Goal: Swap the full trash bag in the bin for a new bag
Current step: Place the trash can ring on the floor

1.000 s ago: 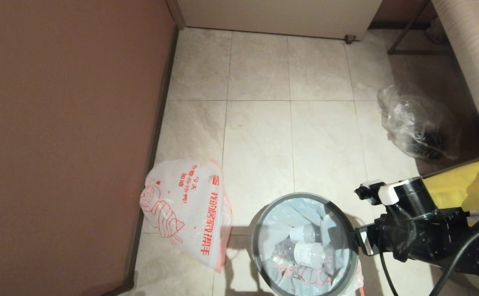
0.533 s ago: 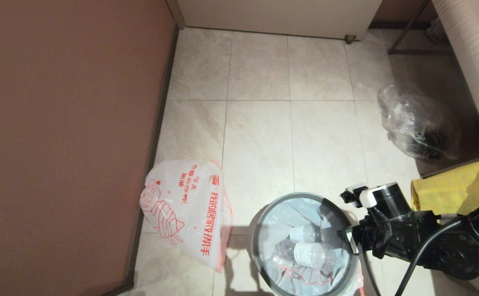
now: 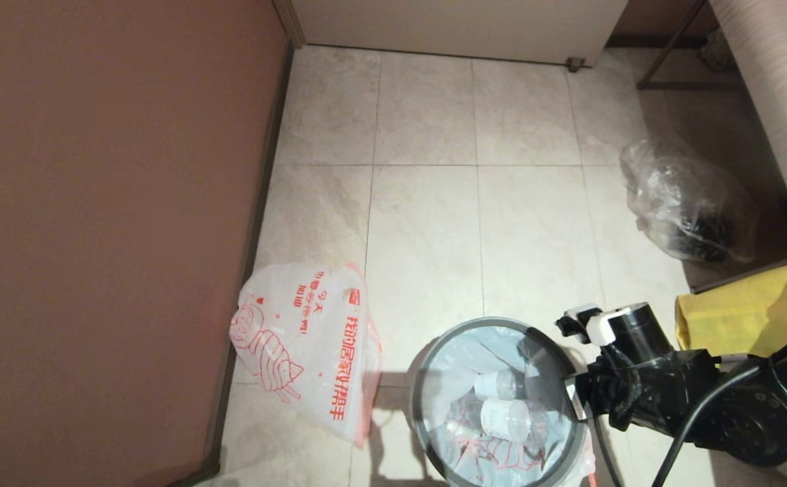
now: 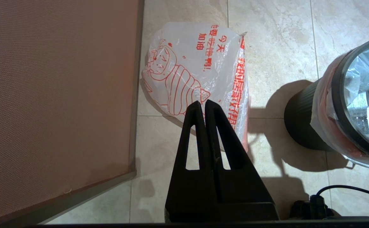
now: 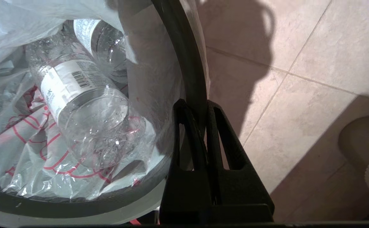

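one black bin (image 3: 427, 379) with one grey ring rim (image 5: 184, 63), lined by one full trash bag (image 3: 495, 433) of thin white plastic with red print. two clear plastic bottles (image 5: 83, 104) counted inside the bag, lying on their sides. one new bag (image 3: 305, 345), puffed up and creased, with red print and a cat drawing, lying on the floor tiles (image 3: 427, 230) against a brown wall (image 3: 96, 203).

one right gripper (image 5: 195, 109) at the bin's rim on the side away from the new bag, fingers pinched together with the grey ring and the bag film between them; full trash bag just inside of the tips, bare floor just outside. right arm reaching in low from the robot's right, wrist bent towards the bin.

one left gripper (image 4: 202, 106) clenched with nothing between its fingers, held above the floor, the new bag beyond its tips and the bin off to its side, well apart.

one clear unprinted bag (image 3: 687, 203) with dark contents far beyond the right gripper, and one yellow bag (image 3: 752, 311) behind the right arm.
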You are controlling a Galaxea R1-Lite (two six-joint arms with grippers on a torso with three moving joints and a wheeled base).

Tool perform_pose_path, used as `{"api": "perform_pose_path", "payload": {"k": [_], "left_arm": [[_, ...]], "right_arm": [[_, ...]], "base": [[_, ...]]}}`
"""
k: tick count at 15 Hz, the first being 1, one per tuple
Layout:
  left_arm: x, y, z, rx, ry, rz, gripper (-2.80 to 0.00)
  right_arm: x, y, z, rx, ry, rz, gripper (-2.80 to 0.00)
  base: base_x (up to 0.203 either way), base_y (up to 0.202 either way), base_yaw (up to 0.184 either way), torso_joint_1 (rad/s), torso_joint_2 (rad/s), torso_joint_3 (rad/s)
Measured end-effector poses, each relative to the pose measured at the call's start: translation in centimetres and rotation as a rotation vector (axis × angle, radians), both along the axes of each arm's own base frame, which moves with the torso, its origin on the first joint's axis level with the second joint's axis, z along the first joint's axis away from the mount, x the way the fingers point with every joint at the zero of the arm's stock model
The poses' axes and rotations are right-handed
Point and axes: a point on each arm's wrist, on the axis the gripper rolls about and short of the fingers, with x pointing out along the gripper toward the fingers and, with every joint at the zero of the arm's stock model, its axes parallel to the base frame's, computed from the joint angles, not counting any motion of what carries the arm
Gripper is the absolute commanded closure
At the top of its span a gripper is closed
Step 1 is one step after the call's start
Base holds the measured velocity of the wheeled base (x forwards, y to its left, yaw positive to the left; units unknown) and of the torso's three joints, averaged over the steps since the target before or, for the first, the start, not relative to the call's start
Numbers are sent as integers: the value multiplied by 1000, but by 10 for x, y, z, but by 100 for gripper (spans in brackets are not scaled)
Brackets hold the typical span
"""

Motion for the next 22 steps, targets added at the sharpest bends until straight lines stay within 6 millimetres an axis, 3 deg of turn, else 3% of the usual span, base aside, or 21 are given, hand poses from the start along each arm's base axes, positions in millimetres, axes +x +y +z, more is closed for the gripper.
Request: {"api": "perform_pose_path", "payload": {"k": [5, 10, 14, 16, 18, 22], "left_arm": [[0, 0, 0, 0, 0, 0, 0], [0, 0, 0, 0, 0, 0, 0], [0, 0, 0, 0, 0, 0, 0], [0, 0, 0, 0, 0, 0, 0], [0, 0, 0, 0, 0, 0, 0], [0, 0, 0, 0, 0, 0, 0]], "right_arm": [[-16, 10, 25, 12, -79, 27, 0], [-35, 7, 51, 28, -132, 33, 0], [-68, 5, 80, 79, -159, 84, 0], [-82, -4, 97, 110, -192, 84, 0], [-83, -20, 117, 151, -261, 24, 0], [-55, -66, 141, 152, -336, -213, 0]], "base": [[0, 0, 0, 0, 0, 0], [0, 0, 0, 0, 0, 0], [0, 0, 0, 0, 0, 0], [0, 0, 0, 0, 0, 0], [0, 0, 0, 0, 0, 0], [0, 0, 0, 0, 0, 0]]}}
